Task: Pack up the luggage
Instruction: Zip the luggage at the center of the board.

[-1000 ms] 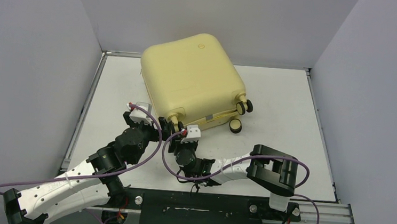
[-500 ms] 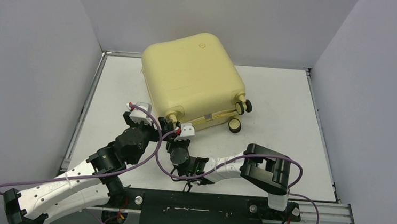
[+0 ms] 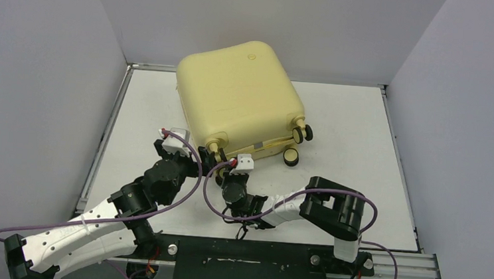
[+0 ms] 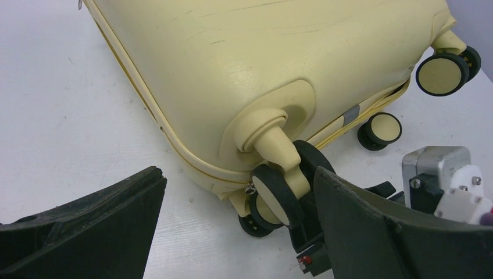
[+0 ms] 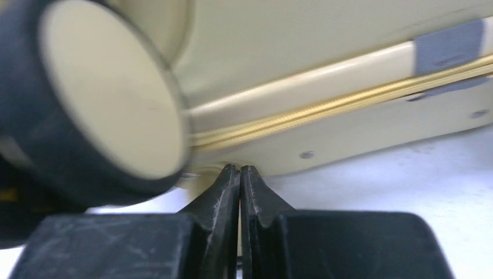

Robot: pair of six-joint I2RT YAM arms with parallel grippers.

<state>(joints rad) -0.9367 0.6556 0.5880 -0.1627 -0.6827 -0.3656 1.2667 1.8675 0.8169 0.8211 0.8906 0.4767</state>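
Toward the far left part of the white table (image 3: 346,114) lies the luggage (image 3: 238,95), flat on one broad side and near the back wall, with its pale yellow shell turned up. It looks almost square from above, so its long axis is hard to judge; it seems to run from the back wall to the arms, turned a little to the right. The end with the wheels points to the near side, and one black-and-cream wheel (image 4: 273,200) at the near-left corner stands just in front of the left gripper (image 4: 238,171). This gripper has its two fingers wide apart, and they touch nothing; the wheel and its yellow stem show in the gap between them. The two halves of the case lie together, a golden zipper line (image 5: 349,107) runs along the seam with a small grey patch (image 5: 447,43) across it, and nothing of the inside is visible. The right gripper (image 5: 239,171) is low at the table, directly at the near edge of the case under this seam and beside a big blurred wheel (image 5: 110,99). Its fingertips are pressed together; whether something thin is pinched between them, I cannot tell from this close view.
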